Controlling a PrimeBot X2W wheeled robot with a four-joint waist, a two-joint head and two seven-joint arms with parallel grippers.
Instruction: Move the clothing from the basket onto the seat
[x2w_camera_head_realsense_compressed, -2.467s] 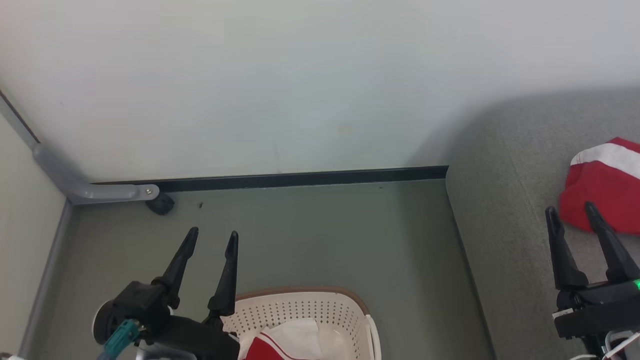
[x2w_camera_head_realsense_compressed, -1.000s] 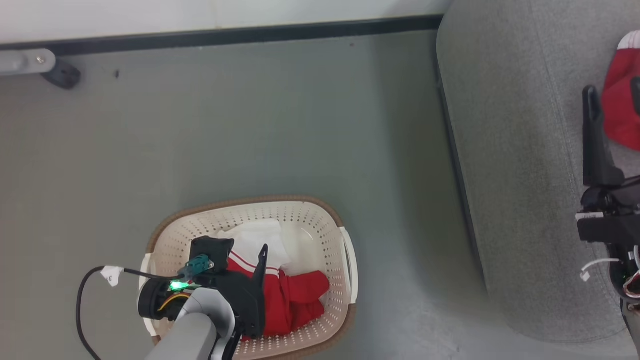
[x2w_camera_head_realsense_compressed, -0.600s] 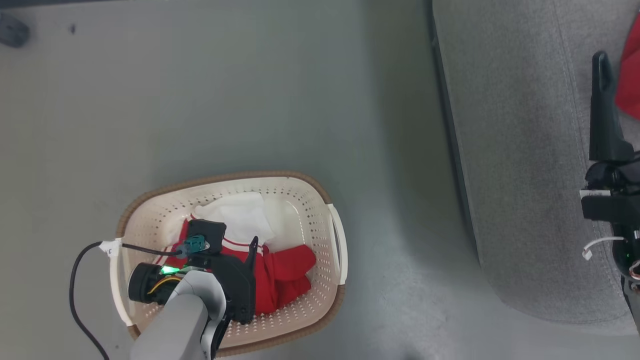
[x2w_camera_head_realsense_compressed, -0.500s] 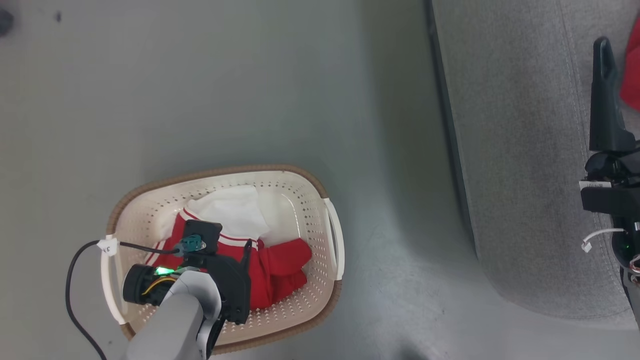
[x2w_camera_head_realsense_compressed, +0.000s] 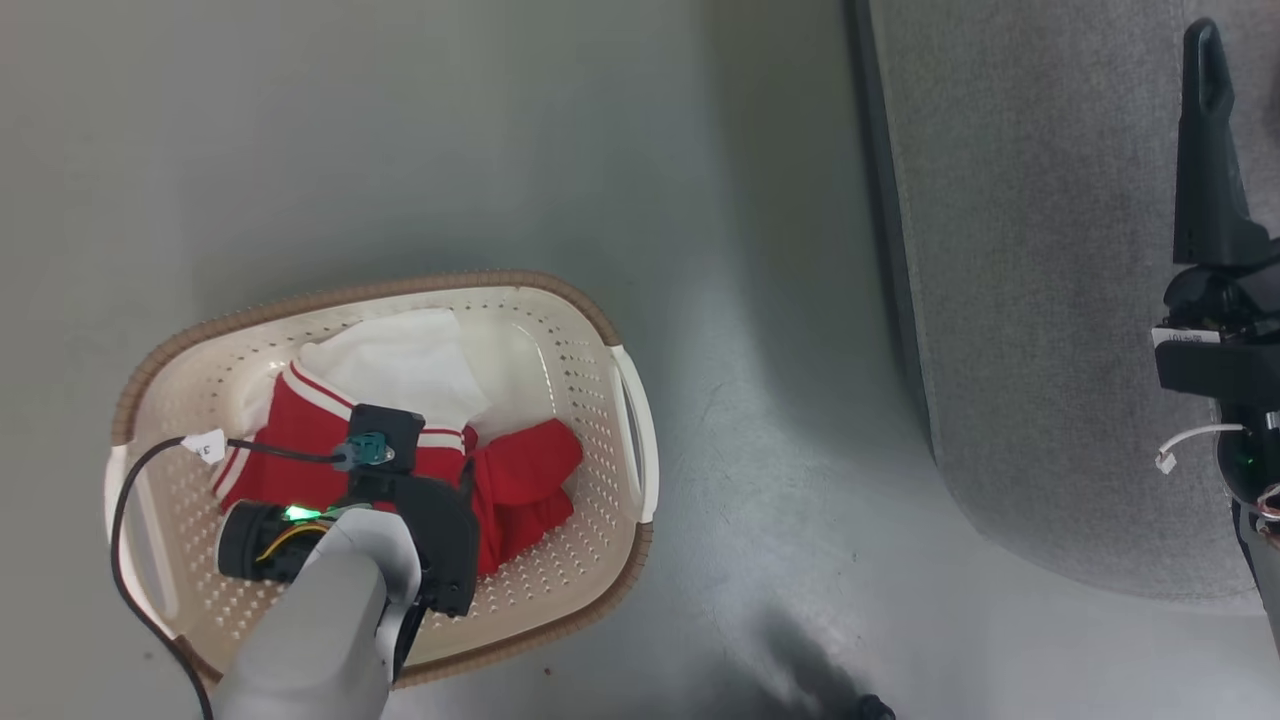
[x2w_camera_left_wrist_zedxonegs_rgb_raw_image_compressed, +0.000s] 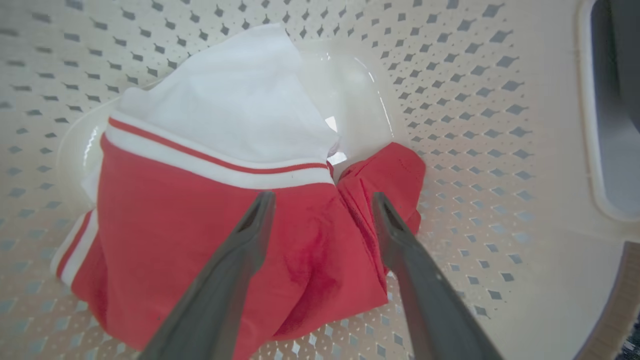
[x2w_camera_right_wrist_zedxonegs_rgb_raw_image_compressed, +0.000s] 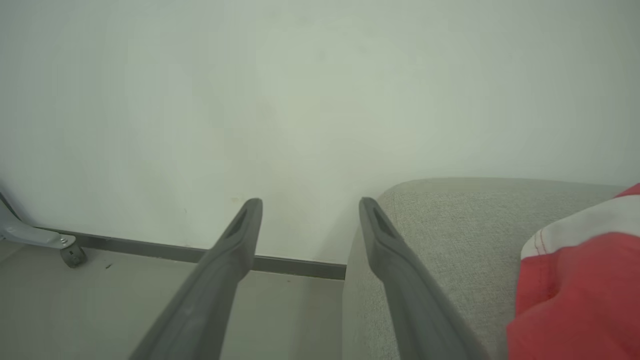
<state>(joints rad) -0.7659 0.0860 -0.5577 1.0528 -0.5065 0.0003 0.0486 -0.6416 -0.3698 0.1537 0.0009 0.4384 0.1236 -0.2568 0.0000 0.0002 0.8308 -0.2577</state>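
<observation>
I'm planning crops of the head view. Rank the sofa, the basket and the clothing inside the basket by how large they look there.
1. sofa, largest, though the frame cuts it off.
2. basket, not far behind.
3. clothing inside the basket, clearly smallest.

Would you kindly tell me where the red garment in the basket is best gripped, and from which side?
Grip the red garment at its bunched middle fold, coming straight down: the open left gripper is lined up over that ridge, and the basket walls likely block sideways approaches.
</observation>
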